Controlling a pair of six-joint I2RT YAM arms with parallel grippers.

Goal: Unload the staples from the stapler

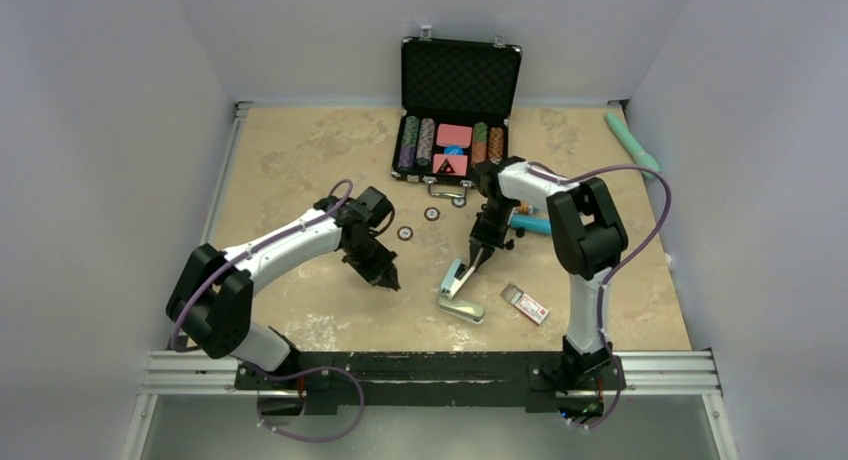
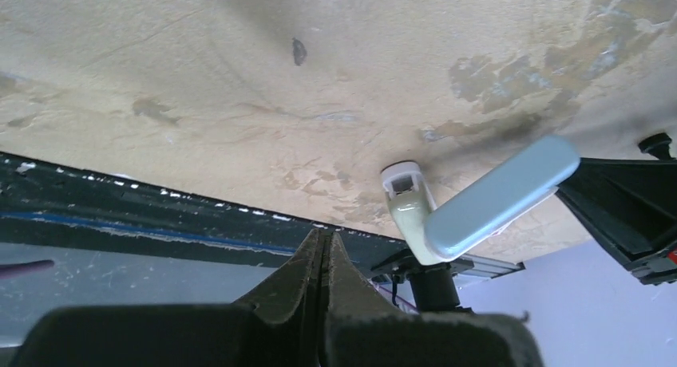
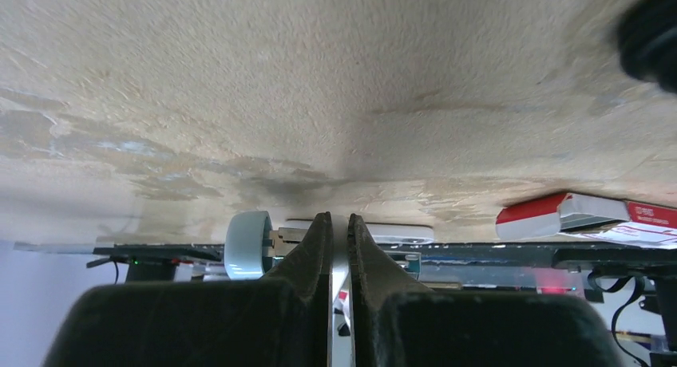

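The stapler (image 1: 458,292) lies hinged open near the table's front, its pale base flat and its light-blue top (image 2: 499,198) tilted up. My right gripper (image 1: 478,257) comes down on the raised part from behind. In the right wrist view, the right gripper (image 3: 339,223) is shut on a thin silvery strip of the stapler (image 3: 247,243). My left gripper (image 1: 390,280) hovers left of the stapler, apart from it. The left gripper (image 2: 325,241) is shut with nothing between its fingers. I cannot make out the staples themselves.
A red-and-white staple box (image 1: 526,303) lies just right of the stapler. An open poker-chip case (image 1: 460,110) stands at the back, with three loose chips (image 1: 405,233) in front of it. A blue marker (image 1: 530,223) sits by the right arm, and a teal tube (image 1: 632,140) lies at the back right.
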